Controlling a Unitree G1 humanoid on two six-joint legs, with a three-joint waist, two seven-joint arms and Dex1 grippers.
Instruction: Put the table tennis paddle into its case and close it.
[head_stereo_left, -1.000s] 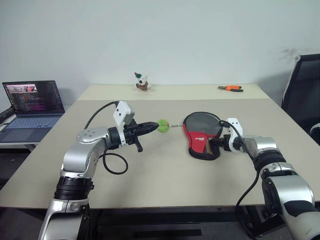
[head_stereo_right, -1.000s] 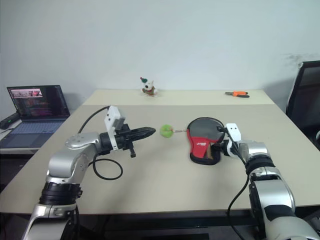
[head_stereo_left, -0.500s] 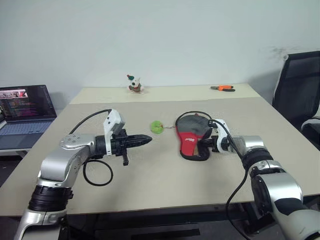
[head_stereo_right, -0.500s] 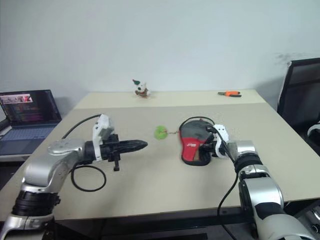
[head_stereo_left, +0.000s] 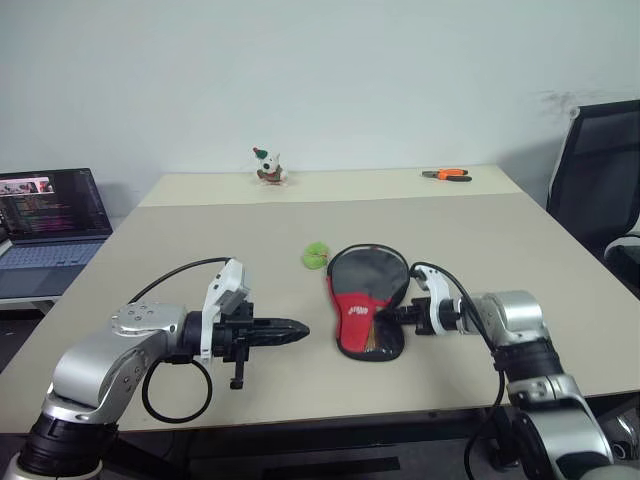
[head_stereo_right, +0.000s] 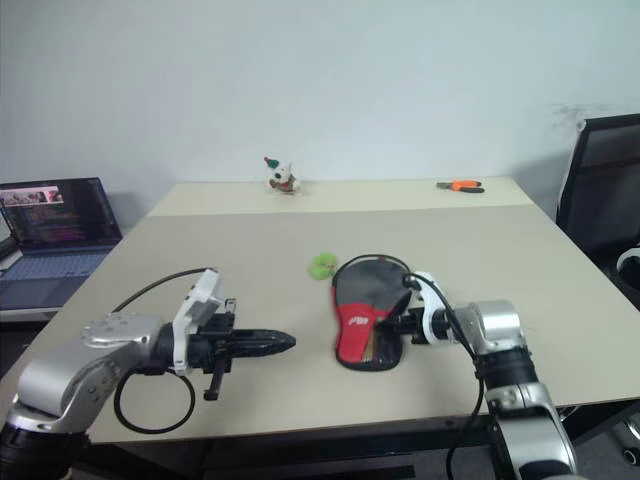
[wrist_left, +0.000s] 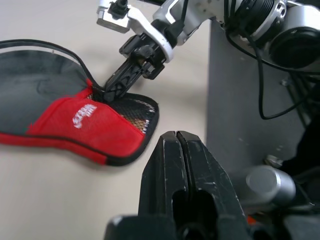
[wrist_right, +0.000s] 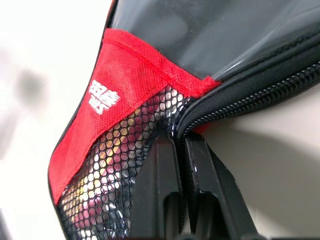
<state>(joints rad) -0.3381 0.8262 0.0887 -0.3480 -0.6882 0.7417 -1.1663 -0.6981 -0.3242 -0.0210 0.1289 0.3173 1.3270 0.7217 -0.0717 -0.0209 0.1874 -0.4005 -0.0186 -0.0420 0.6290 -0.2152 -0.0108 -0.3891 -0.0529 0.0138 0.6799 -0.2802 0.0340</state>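
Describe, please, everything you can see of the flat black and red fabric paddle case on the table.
The flat black and red fabric paddle case lies on the beige table. It is paddle-shaped: a glossy black round part, a red lower part with a white logo, a mesh pocket and a zip along the edge. The right gripper is shut on its mesh end.

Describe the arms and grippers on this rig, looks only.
Both arms are silver-grey metal shells with black joint rings. A loose black cable loops along each forearm. Left gripper and right gripper: two black tapered fingers on a black base, white camera bracket at the wrist.
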